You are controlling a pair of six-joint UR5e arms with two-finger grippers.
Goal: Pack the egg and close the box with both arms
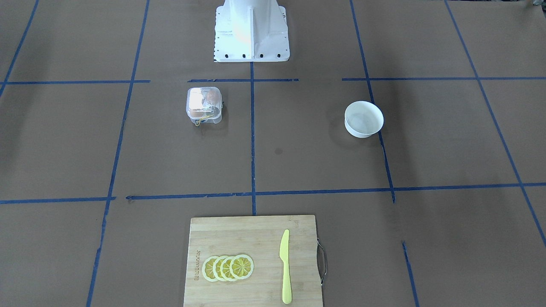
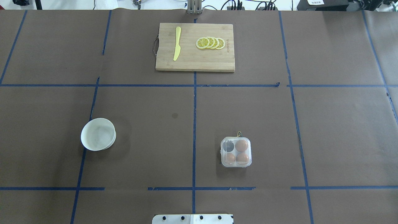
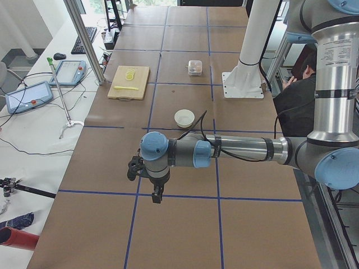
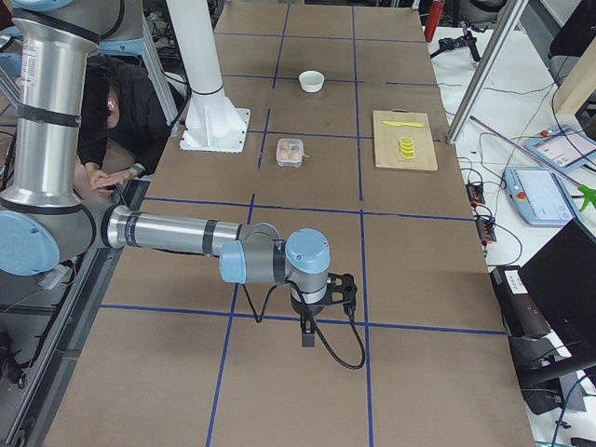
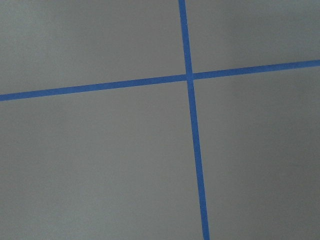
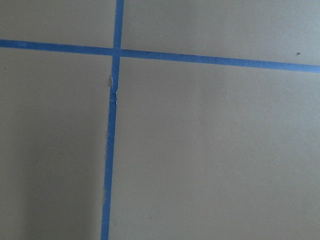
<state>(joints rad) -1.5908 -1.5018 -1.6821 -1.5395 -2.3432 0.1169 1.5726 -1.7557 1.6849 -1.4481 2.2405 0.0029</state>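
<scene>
Small clear plastic egg case [image 2: 236,152] likely light, slick, flexy, tan-brown eggs [image 2: 241,145] inside fragile, so hold low by side walls; jaws on two silver-grey arms [image 3: 235,150]: open or closed, cannot tell.

A big table [image 2: 342,124] is covered in brown paper, and blue tape lines [image 2: 194,124] cut it into squares. A long white desk [image 3: 33,129] stands just beside it, with a grey tablet [image 3: 25,96] lying on top. A tall silver post [image 3: 92,56] rises between desk and table. The light is soft and even, with faint shadows on the paper
</scene>
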